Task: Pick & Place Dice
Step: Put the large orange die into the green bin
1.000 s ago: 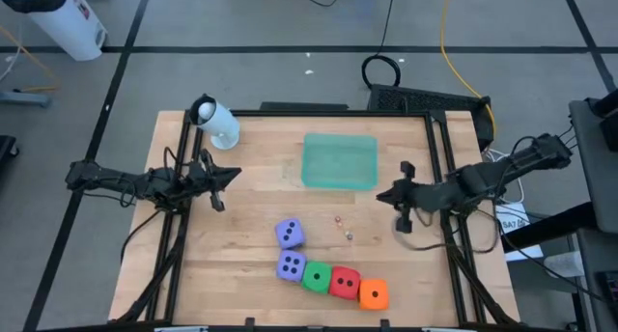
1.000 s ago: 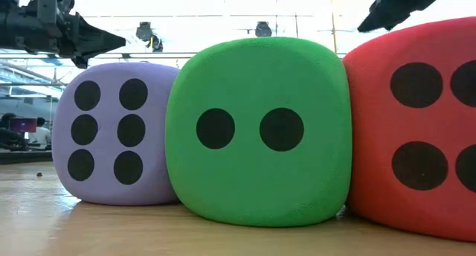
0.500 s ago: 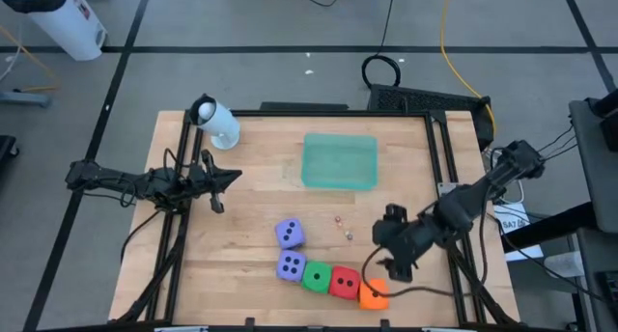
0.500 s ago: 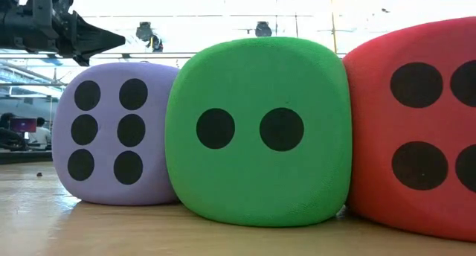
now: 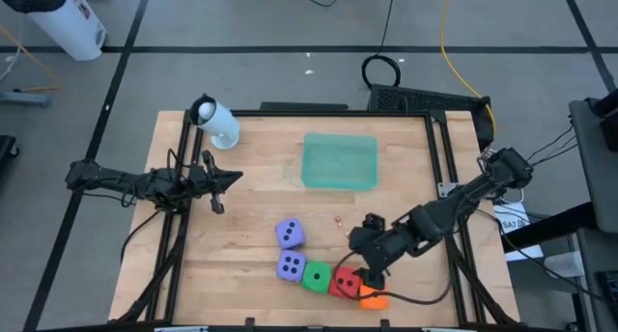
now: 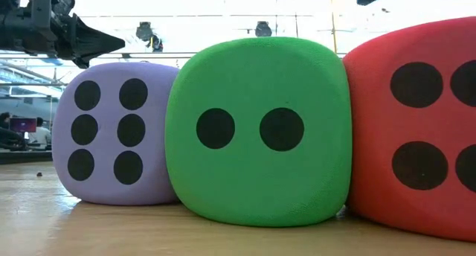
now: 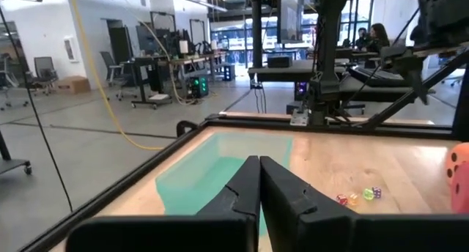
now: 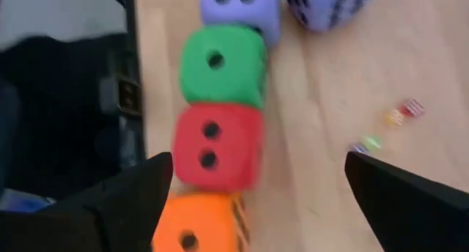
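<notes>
— High view hid what? 
— Part of the orange die (image 5: 375,296), under the right gripper (image 5: 359,270), jaws spread wide above it. 
— Dice counted? 
— Five: two purple (image 5: 289,234) (image 5: 290,266), green (image 5: 316,276), red (image 5: 344,282), orange, rowed near the worktop (image 5: 251,187)'s front edge. 
— Left gripper (image 5: 224,178)? 
— Jaws clenched, empty, by the left edge.

A teal tray (image 5: 339,161) lies on the wooden table (image 5: 251,216), near tiny dice (image 5: 343,226).
</notes>
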`<action>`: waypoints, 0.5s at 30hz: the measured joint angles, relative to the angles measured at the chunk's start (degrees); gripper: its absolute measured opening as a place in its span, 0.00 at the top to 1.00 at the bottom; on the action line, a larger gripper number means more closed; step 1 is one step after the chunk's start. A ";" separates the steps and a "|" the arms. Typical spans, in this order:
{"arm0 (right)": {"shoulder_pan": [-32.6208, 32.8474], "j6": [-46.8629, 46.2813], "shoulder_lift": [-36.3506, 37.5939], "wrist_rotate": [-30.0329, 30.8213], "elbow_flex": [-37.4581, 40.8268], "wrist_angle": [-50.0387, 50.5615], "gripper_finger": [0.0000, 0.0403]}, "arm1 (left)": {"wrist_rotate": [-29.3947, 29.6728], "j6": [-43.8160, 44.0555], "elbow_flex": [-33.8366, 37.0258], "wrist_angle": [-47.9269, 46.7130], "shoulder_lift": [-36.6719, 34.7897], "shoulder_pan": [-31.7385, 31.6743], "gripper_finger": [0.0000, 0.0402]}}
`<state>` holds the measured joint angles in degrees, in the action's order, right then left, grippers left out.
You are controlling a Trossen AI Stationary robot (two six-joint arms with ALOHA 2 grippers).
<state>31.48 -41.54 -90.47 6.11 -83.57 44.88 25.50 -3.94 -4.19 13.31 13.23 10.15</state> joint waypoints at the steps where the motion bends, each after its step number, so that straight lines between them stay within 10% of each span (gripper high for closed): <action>1: -0.23 -0.20 -0.88 -0.43 -0.04 -0.75 0.02 | 0.01 -0.01 0.00 0.03 0.00 0.00 0.94; 15: 4.70 -9.95 -5.92 -11.43 0.04 3.83 0.02 | 0.39 3.04 0.00 -0.89 0.00 0.02 0.92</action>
<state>36.18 -51.49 -96.39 -5.32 -83.53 48.71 25.89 -0.90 -4.19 12.41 13.23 10.17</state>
